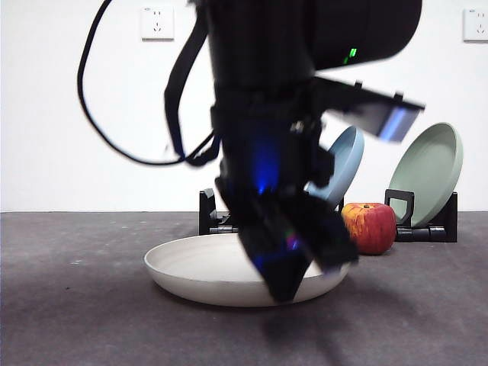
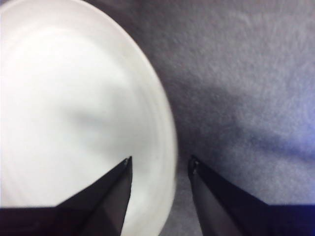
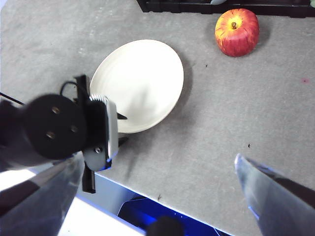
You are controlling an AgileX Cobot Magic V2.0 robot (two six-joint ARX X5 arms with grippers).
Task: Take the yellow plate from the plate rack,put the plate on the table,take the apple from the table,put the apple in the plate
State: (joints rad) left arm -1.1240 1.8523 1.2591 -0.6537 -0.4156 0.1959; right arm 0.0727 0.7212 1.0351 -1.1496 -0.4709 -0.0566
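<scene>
step: set-down of yellow plate point(image 1: 206, 271) on tabletop point(image 1: 76, 305) near front edge | left pincer point(image 2: 160, 164) released, jaws straddling rim | right pincer point(image 3: 157, 169) released, waiting high | advice: lift straight clear, then fetch apple point(image 1: 370, 227) by plate rack point(image 1: 427, 221)

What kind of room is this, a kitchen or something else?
Probably a lab or test bench, not a kitchen: a bare white wall with power sockets, a plain grey table, and a black robot arm whose left end effector is at a yellow plate.
</scene>
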